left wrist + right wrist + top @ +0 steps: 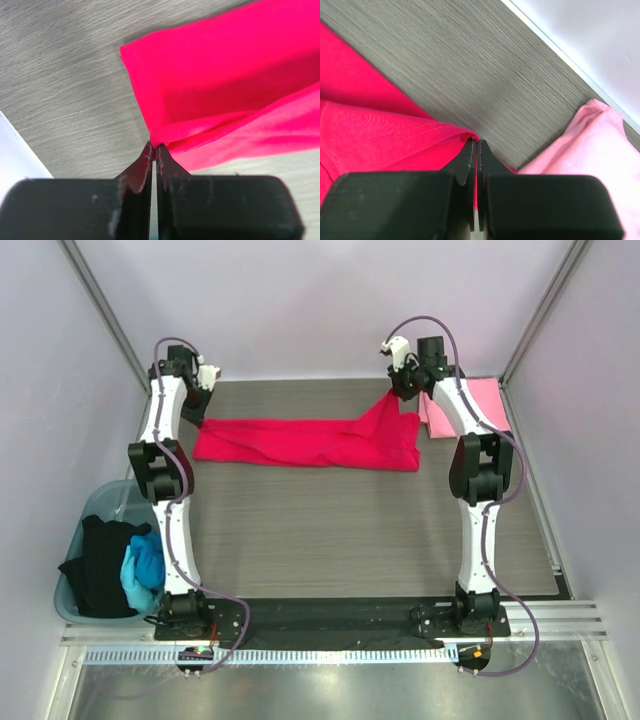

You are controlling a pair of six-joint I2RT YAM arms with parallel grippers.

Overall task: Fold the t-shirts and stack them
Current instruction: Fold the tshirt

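Crimson t-shirt (300,443) lies stretched across the table (350,530) toward 12 o'clock. Pink t-shirt (485,400) sits at 1 o'clock.

Left wrist view: left gripper (154,147) is clamped shut on the crimson shirt's hemmed corner.

Right wrist view: right gripper (476,145) is pinching a raised crimson fold, with pink cloth at 3 o'clock.

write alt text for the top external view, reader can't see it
The left gripper and right gripper pinch opposite ends of a large crimson red cloth t-shirt on a grey wood-grain table, the right end held raised. A light pink cloth t-shirt lies at the far right; a pale blue tub at the left holds a black shirt and a bright blue shirt.
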